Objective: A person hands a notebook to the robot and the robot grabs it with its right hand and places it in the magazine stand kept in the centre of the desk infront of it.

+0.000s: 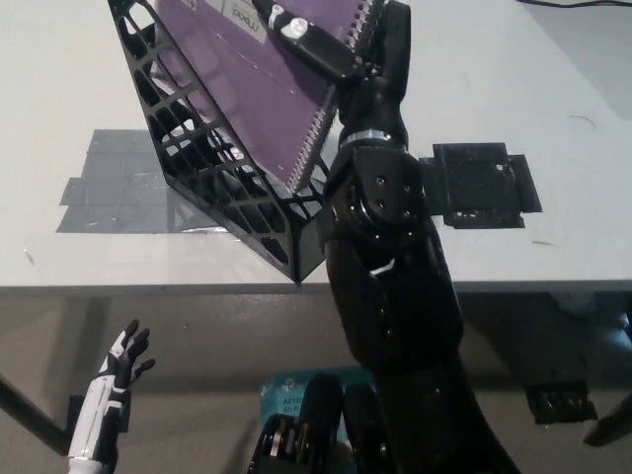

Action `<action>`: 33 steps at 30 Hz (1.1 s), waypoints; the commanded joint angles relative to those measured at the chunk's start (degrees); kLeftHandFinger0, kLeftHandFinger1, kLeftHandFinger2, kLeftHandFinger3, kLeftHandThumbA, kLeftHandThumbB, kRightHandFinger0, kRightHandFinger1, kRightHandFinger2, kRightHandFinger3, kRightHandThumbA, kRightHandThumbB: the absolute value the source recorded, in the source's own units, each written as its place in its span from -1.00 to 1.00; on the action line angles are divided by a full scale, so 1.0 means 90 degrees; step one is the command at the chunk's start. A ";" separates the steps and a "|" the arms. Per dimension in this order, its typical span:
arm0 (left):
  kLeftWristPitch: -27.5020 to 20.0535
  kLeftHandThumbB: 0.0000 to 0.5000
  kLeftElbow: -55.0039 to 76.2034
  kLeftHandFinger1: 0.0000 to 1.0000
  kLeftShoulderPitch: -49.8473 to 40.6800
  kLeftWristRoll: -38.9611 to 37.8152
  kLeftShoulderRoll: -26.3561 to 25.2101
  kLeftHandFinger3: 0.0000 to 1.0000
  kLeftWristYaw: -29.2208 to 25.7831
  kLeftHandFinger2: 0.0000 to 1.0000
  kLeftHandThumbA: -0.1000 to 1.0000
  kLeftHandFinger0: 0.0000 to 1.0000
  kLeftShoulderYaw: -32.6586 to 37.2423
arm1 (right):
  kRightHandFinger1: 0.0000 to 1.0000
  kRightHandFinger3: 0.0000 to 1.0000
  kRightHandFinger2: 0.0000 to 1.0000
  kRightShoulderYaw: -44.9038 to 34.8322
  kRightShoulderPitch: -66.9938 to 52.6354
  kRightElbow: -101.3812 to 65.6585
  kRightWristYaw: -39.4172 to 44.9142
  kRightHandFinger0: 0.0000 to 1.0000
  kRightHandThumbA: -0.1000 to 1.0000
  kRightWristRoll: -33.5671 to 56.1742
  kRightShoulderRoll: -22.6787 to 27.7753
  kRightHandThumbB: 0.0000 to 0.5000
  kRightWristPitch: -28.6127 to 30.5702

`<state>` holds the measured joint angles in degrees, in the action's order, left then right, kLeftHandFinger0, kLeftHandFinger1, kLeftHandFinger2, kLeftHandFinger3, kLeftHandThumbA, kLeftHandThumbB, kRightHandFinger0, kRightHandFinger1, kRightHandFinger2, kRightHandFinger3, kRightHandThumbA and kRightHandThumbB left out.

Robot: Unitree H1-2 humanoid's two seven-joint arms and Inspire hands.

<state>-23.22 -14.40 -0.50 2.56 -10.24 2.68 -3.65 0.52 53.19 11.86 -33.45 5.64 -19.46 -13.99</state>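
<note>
A purple spiral notebook (pixel 247 89) leans tilted inside the black mesh magazine stand (pixel 202 158) at the middle of the white desk (pixel 553 257). Its lower corner sits down between the stand's walls and its wire spine faces right. My black right hand (pixel 341 44) is shut on the notebook's upper right part, one digit lying across the purple cover. The black forearm rises from the bottom right and hides the stand's right side. My white left hand (pixel 117 370) rests open at the lower left, below the desk's front edge.
Grey tape patches (pixel 109 188) lie on the desk under and left of the stand. A black flat patch (pixel 484 183) lies right of my forearm. The desk's front edge runs across the middle of the picture.
</note>
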 commanded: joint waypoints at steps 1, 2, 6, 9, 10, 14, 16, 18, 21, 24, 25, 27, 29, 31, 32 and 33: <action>-0.0288 0.94 0.0173 1.00 0.0097 0.0118 -0.0111 1.00 -0.0012 1.00 1.00 0.83 0.0038 | -1.00 -1.00 -1.00 0.0154 0.0771 0.0209 -0.0164 -1.00 -0.16 -0.0085 -0.0257 -1.00 0.1073; -0.0298 0.94 0.0171 1.00 0.0105 0.0108 -0.0114 1.00 -0.0003 1.00 1.00 0.83 0.0039 | -1.00 -1.00 -1.00 0.0179 0.0815 0.0297 -0.0207 -1.00 -0.17 -0.0107 -0.0257 -1.00 0.1154; -0.0261 0.91 0.0216 1.00 0.0132 0.0187 -0.0126 1.00 -0.0012 1.00 1.00 0.83 0.0057 | -1.00 -1.00 -1.00 0.0257 0.0964 0.0612 -0.0338 -1.00 -0.18 -0.0232 -0.0257 -1.00 0.1466; -0.0174 0.97 0.0274 1.00 0.0130 0.0183 -0.0124 1.00 -0.0001 1.00 1.00 0.83 0.0059 | -1.00 -1.00 -1.00 0.0317 0.0986 0.0812 -0.0368 -1.00 -0.04 -0.0194 -0.0257 -1.00 0.1636; -0.0130 0.99 0.0308 1.00 0.0119 0.0120 -0.0127 1.00 0.0046 1.00 1.00 0.85 0.0063 | -1.00 -1.00 -1.00 0.0335 0.0978 0.0945 -0.0293 -1.00 0.10 -0.0138 -0.0257 -1.00 0.1667; -0.0056 1.00 0.0352 1.00 0.0137 0.0117 -0.0130 1.00 0.0061 1.00 1.00 0.84 0.0065 | 1.00 1.00 1.00 0.0635 0.0800 0.1147 0.1021 0.97 1.00 -0.0142 0.0002 0.48 0.1472; 0.0040 1.00 0.0423 1.00 0.0111 0.0111 -0.0130 1.00 0.0074 1.00 1.00 0.85 0.0067 | 1.00 1.00 1.00 0.0959 0.0680 0.1154 0.1804 1.00 1.00 -0.0038 0.0240 0.82 0.1098; 0.0017 1.00 0.0437 1.00 0.0110 0.0123 -0.0133 1.00 0.0067 1.00 1.00 0.85 0.0065 | 1.00 1.00 1.00 0.1029 0.0640 0.1294 0.1916 1.00 1.00 -0.0068 0.0299 0.90 0.1112; -0.0058 1.00 0.0369 1.00 0.0134 0.0118 -0.0141 1.00 0.0063 1.00 1.00 0.85 0.0059 | 1.00 1.00 1.00 0.1058 0.0529 0.1373 0.2017 1.00 1.00 -0.0022 0.0365 1.00 0.1144; -0.0017 1.00 0.0385 1.00 0.0147 0.0104 -0.0144 1.00 0.0057 1.00 1.00 0.84 0.0044 | 1.00 1.00 1.00 0.1001 0.0525 0.1460 0.2101 1.00 1.00 0.0048 0.0398 1.00 0.1212; -0.0035 1.00 0.0370 1.00 0.0155 0.0093 -0.0142 1.00 0.0059 1.00 1.00 0.84 0.0044 | 1.00 1.00 1.00 0.0979 0.0520 0.1438 0.2117 1.00 1.00 0.0074 0.0404 1.00 0.1231; -0.0080 1.00 0.0335 1.00 0.0168 0.0083 -0.0142 1.00 0.0062 1.00 1.00 0.85 0.0045 | 1.00 1.00 1.00 0.0942 0.0515 0.1383 0.2140 1.00 1.00 0.0076 0.0421 1.00 0.1286; -0.0088 1.00 0.0321 1.00 0.0179 0.0065 -0.0147 1.00 0.0076 1.00 1.00 0.87 0.0047 | 1.00 1.00 1.00 0.0898 0.0513 0.1221 0.2196 1.00 1.00 0.0074 0.0443 0.99 0.1324; -0.0083 1.00 0.0308 1.00 0.0191 0.0018 -0.0139 1.00 0.0097 1.00 1.00 0.87 0.0047 | 1.00 1.00 1.00 0.0873 0.0510 0.1081 0.2253 1.00 1.00 0.0049 0.0466 0.99 0.1350; -0.0074 1.00 0.0302 1.00 0.0190 0.0006 -0.0134 1.00 0.0098 1.00 1.00 0.86 0.0044 | 1.00 1.00 1.00 0.0883 0.0495 0.0891 0.2304 1.00 1.00 0.0016 0.0512 1.00 0.1251; -0.0066 1.00 0.0304 1.00 0.0187 -0.0011 -0.0130 1.00 0.0100 1.00 1.00 0.86 0.0040 | 1.00 1.00 1.00 0.0887 0.0487 0.0774 0.2314 1.00 1.00 -0.0002 0.0537 1.00 0.1198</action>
<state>-23.12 -13.34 0.45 3.39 -10.26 2.81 -3.42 8.09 54.58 24.12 -17.97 5.95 -14.99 -5.72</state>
